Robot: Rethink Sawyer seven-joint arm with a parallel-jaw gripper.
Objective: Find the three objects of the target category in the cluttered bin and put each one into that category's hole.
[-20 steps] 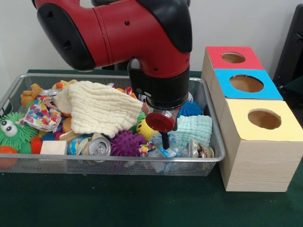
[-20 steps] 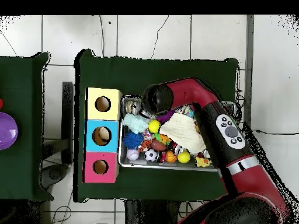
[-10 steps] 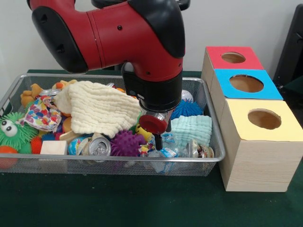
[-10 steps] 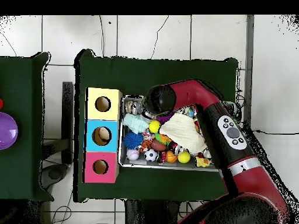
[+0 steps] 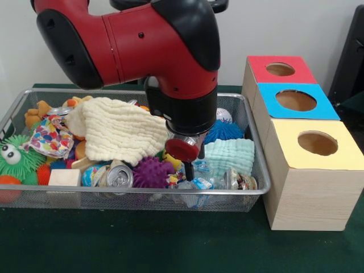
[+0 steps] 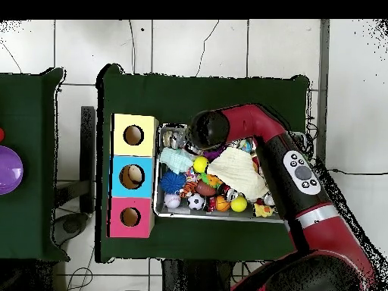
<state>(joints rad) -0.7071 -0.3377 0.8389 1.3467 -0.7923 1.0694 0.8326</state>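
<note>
A wire bin (image 5: 170, 196) holds a jumble of toys, cloths and packaging. My gripper (image 5: 192, 166) hangs low in its right half under the big red arm, with a red disc (image 5: 182, 149) on its side. It is just above crinkly plastic wrappers (image 5: 199, 183), between the purple spiky ball (image 5: 151, 170) and the mint cloth (image 5: 230, 154). A yellow smiley ball (image 5: 172, 161) is mostly hidden behind it. In the overhead view the arm's wrist (image 6: 208, 129) covers the gripper at the bin's far edge.
Three wooden boxes with holes stand right of the bin: red (image 5: 280, 69), blue (image 5: 296, 100), yellow (image 5: 317, 143). A cream cloth (image 5: 119, 128), soda can (image 5: 119, 177), wooden block (image 5: 64, 177), green spiky toy (image 5: 14, 156) and blue spiky ball (image 5: 227, 132) also fill the bin.
The gripper has shifted left in the front view, away from the mint cloth toward the purple spiky ball, and sunk slightly lower into the bin.
</note>
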